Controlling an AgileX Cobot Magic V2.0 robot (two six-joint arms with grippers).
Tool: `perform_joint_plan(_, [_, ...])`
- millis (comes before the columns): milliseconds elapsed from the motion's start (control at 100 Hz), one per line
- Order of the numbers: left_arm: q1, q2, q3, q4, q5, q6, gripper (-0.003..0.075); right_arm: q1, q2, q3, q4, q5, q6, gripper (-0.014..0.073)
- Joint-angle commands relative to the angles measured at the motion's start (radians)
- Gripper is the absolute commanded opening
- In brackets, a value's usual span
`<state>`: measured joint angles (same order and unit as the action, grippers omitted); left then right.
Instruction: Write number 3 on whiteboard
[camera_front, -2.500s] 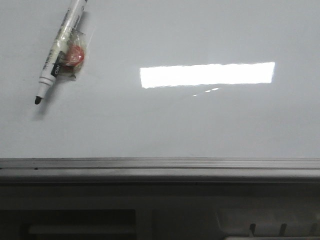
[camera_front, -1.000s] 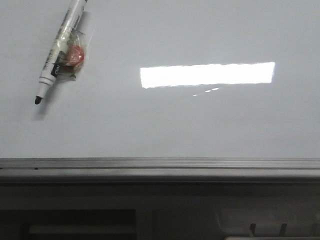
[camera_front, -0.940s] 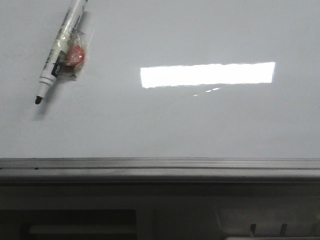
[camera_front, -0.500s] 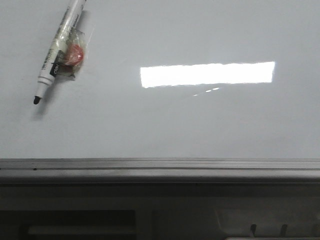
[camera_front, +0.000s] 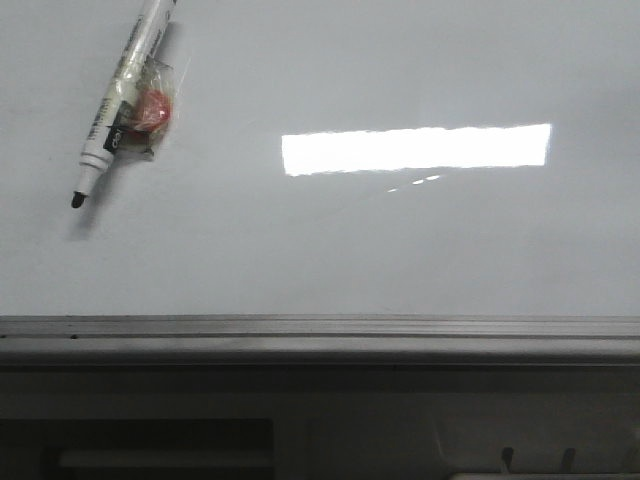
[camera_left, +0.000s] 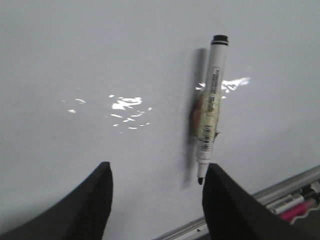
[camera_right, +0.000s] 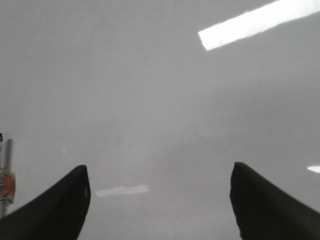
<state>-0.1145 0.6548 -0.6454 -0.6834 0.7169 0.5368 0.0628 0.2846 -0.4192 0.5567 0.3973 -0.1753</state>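
The whiteboard (camera_front: 330, 250) is a glossy white-grey board with a bright rectangular reflection. No drawn number 3 shows on it. An uncapped white marker (camera_front: 122, 92) with a black tip and a red lump taped to its barrel lies at the board's far left. It also shows in the left wrist view (camera_left: 211, 107). My left gripper (camera_left: 156, 172) is open and empty above the board, and the marker's tip lies just by its one finger (camera_left: 227, 205). My right gripper (camera_right: 159, 175) is open and empty over bare board. Neither gripper shows in the front view.
A grey metal edge strip (camera_front: 320, 335) runs along the board's near side, with a dark tray below it. In the left wrist view several spare markers (camera_left: 295, 205) lie beyond the strip. A sliver of the marker shows in the right wrist view (camera_right: 6, 182).
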Motion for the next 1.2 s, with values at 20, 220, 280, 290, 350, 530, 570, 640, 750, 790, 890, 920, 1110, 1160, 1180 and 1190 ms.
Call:
perform_joint_plan(20, [-0.016,0.109,-0.075,-0.118,-0.014,0.075,0.031,0.001,0.019,-0.033,0.0,-0.062,-0.013,0.0525])
perform_joint_plan(220, [-0.153,0.241,-0.16,-0.008,-0.046,0.082,0.031,0.001,0.019,-0.033,0.0,-0.046,-0.013,0.0525])
perform_joint_plan(280, [-0.201,0.277,-0.173,0.024,-0.067,0.06,0.031,0.001,0.019,-0.033,0.0,-0.044,-0.013,0.0525])
perform_joint_plan(290, [-0.212,0.281,-0.173,0.027,-0.069,0.054,0.031,0.001,0.019,-0.033,0.0,-0.044,-0.013,0.0525])
perform_joint_plan(350, [-0.25,0.312,-0.174,0.052,-0.101,-0.002,0.0311,0.001,0.019,-0.033,0.0,-0.042,-0.013,0.0525])
perform_joint_plan(530, [-0.323,0.397,-0.174,0.092,-0.152,-0.076,0.0316,0.001,0.019,-0.033,0.0,-0.034,-0.013,0.0525])
perform_joint_plan(570, [-0.334,0.413,-0.174,0.092,-0.161,-0.076,0.0316,0.001,0.019,-0.033,0.0,-0.034,-0.013,0.0525])
perform_joint_plan(640, [-0.347,0.444,-0.174,0.092,-0.174,-0.076,0.0316,0.001,0.019,-0.033,0.0,-0.034,-0.013,0.0525])
perform_joint_plan(750, [-0.358,0.488,-0.174,0.092,-0.193,-0.076,0.0315,0.001,0.019,-0.033,0.0,-0.034,-0.013,0.0525])
perform_joint_plan(790, [-0.358,0.502,-0.174,0.092,-0.198,-0.076,0.0315,0.001,0.019,-0.033,0.0,-0.034,-0.013,0.0525])
perform_joint_plan(890, [-0.358,0.528,-0.174,0.092,-0.204,-0.076,0.0277,0.001,0.019,-0.033,0.0,-0.034,-0.013,0.0525])
perform_joint_plan(920, [-0.358,0.533,-0.174,0.094,-0.204,-0.076,0.024,0.001,0.019,-0.033,0.0,-0.034,-0.013,0.0525])
perform_joint_plan(1110, [-0.358,0.538,-0.174,0.103,-0.187,-0.065,-0.0021,0.001,0.019,-0.091,0.007,0.052,-0.034,0.0525])
perform_joint_plan(1160, [-0.358,0.538,-0.174,0.103,-0.18,-0.065,-0.0021,0.001,0.019,-0.124,0.009,0.075,-0.085,0.0525])
perform_joint_plan(1180, [-0.358,0.538,-0.177,0.103,-0.175,-0.065,-0.0021,0.001,0.019,-0.133,0.011,0.083,-0.11,0.0525])
perform_joint_plan(1190, [-0.361,0.538,-0.18,0.103,-0.168,-0.065,-0.0021,0.001,0.019,-0.142,0.012,0.085,-0.126,0.0525])
